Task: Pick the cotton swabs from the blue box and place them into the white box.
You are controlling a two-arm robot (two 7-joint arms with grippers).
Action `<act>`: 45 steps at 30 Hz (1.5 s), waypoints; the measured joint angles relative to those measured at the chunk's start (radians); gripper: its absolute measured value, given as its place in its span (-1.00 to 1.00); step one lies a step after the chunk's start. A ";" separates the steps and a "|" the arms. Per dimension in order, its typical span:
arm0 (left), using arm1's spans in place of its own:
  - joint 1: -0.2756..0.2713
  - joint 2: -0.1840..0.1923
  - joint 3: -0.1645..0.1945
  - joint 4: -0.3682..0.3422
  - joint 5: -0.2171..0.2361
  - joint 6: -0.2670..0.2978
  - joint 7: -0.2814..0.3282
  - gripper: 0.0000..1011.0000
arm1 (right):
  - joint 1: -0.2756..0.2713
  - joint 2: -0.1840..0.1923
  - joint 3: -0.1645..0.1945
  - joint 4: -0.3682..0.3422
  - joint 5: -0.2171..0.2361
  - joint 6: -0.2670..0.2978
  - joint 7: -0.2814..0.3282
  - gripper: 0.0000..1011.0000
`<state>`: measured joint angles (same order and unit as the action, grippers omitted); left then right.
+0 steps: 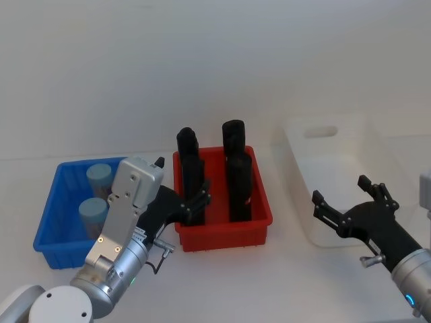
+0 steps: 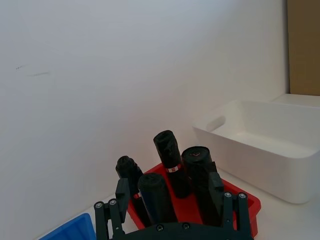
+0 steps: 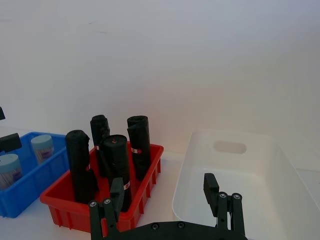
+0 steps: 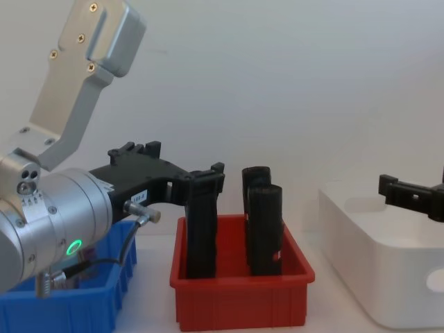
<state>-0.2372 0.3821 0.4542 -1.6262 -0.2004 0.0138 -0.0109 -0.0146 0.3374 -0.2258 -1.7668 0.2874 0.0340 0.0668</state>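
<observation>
Two cotton swabs jars [image 1: 99, 176] [image 1: 92, 212] with pale blue lids stand in the blue box [image 1: 50, 208] at the left; the right wrist view shows them too [image 3: 42, 147]. My left gripper [image 1: 183, 182] hovers open and empty between the blue box and the red bin, facing the bin [image 2: 167, 192]. The white box [image 1: 296, 148] sits at the right with nothing visible inside it. My right gripper [image 1: 342, 190] is open and empty above the white box's near end [image 3: 164, 190].
A red bin [image 1: 222, 235] stands between the two boxes with several tall black upright rolls [image 1: 236, 138] in it, close to my left gripper's fingers. A white wall runs behind the table. Bare table lies in front of the bins.
</observation>
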 joint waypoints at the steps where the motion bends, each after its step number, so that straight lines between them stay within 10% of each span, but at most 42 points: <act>1: 0.000 0.000 0.000 0.000 0.000 0.000 0.000 0.99 | 0.000 0.000 0.000 0.000 0.000 0.000 0.000 0.98; 45: 0.000 0.000 0.000 0.000 0.000 0.000 0.000 0.99 | 0.000 0.000 0.000 0.000 0.000 0.000 0.000 0.98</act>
<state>-0.2372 0.3821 0.4542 -1.6262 -0.2004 0.0138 -0.0109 -0.0147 0.3374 -0.2258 -1.7668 0.2874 0.0340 0.0667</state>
